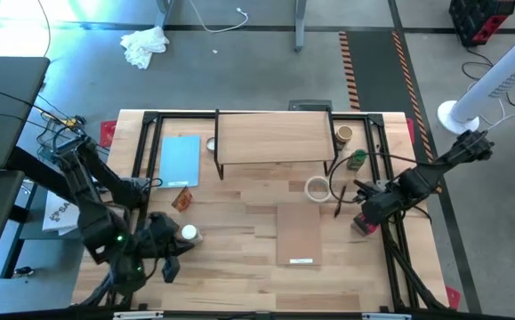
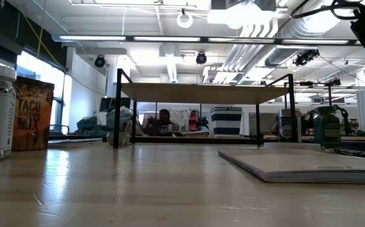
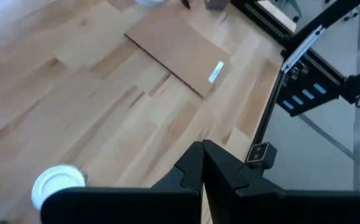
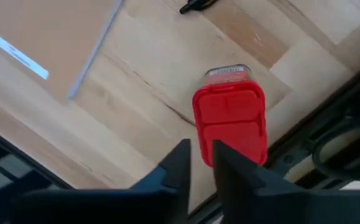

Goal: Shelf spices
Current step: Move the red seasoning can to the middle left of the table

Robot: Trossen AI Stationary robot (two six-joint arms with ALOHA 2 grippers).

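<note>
The shelf (image 1: 275, 138) stands at the table's far middle, on its black wire end frames. A brown-topped jar (image 1: 343, 135) and a green-topped jar (image 1: 357, 160) stand on the table at its right end, and a small jar (image 1: 212, 144) at its left end. A red-lidded jar (image 4: 230, 121) stands near the right edge. My right gripper (image 4: 199, 155) hangs above it, pointing down, its fingers a narrow gap apart and clear of the lid. A white-topped jar (image 1: 189, 234) stands at the near left. Beside it my left gripper (image 3: 203, 155) is shut on nothing.
A thin flat board (image 1: 299, 233) lies in the table's middle, with a white tape ring (image 1: 317, 188) just beyond it. A light-blue pad (image 1: 180, 160) and an orange taco mix packet (image 1: 182, 197) lie at the left. Black frame rails (image 1: 398, 240) run along the table's right edge.
</note>
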